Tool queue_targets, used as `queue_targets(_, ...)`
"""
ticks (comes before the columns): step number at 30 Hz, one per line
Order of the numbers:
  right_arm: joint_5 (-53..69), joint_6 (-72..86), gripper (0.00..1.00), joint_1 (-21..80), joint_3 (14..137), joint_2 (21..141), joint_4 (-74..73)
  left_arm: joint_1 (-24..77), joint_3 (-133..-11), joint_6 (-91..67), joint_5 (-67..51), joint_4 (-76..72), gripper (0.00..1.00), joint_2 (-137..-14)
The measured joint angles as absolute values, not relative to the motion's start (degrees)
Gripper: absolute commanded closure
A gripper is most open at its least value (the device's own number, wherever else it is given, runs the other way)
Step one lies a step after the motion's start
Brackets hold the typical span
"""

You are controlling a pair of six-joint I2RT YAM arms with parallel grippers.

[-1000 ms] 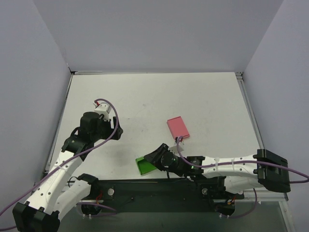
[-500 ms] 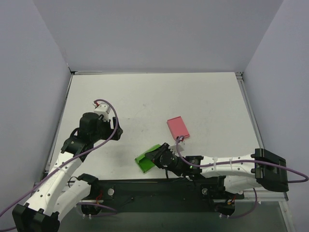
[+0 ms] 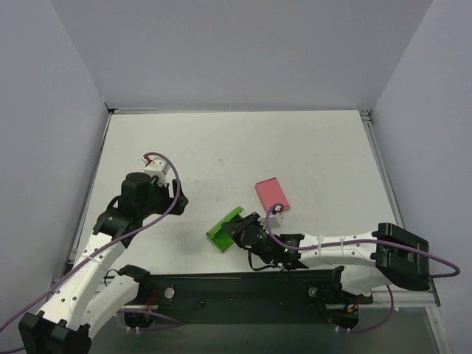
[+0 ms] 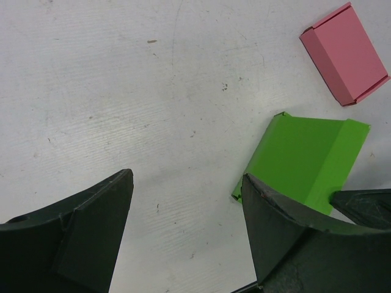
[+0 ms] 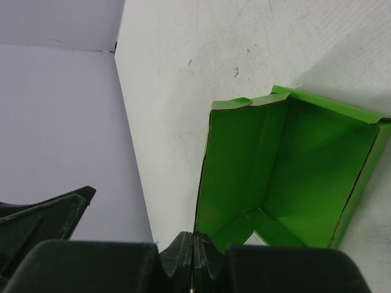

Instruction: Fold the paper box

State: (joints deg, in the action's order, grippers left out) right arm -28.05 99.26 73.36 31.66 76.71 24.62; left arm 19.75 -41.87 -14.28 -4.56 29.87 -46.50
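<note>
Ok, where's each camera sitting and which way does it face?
Top: above and behind the arms, looking down on the table; left arm and right arm show.
Left wrist: faces down at the table; open left gripper shows.
Right wrist: looks along the right gripper, shut on the green box.
Shared: all show the green box; top and left wrist, the pink box.

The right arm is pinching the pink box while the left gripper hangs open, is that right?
Not the pink box: the right gripper is shut on the edge of the green paper box, as the right wrist view shows. The left gripper does hang open.
</note>
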Motion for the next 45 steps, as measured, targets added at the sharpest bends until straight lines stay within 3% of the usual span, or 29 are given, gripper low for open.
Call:
queue_targets(16,-35.2,101.43,1.0,64.18,37.67,82.98,25.56,19.75,-41.85,-14.31,-4.58,29.87,0.19,-46.06)
queue_targets(27,-36.45,107.7,1.0,61.63,47.62,94.13,29.58,19.75,-41.8,-14.31,-4.82,29.87,0.19,-46.06)
queue_targets(28,-36.53,107.85,0.97,61.65,48.18,94.74,29.61,19.75,-41.8,-14.31,-4.82,29.87,0.19,-46.06)
queue_targets(32,-36.67,108.2,0.53,61.65,50.02,96.84,30.85,19.75,-41.8,-14.31,-4.8,29.87,0.19,-46.06)
queue_targets(35,-36.36,108.01,0.37,61.76,50.04,97.38,32.18,19.75,-41.8,-14.31,-4.78,29.87,0.19,-46.06)
queue_targets(45,-32.49,94.85,0.28,64.23,47.86,93.12,34.48,19.75,-41.8,-16.23,-4.84,29.74,0.19,-46.28)
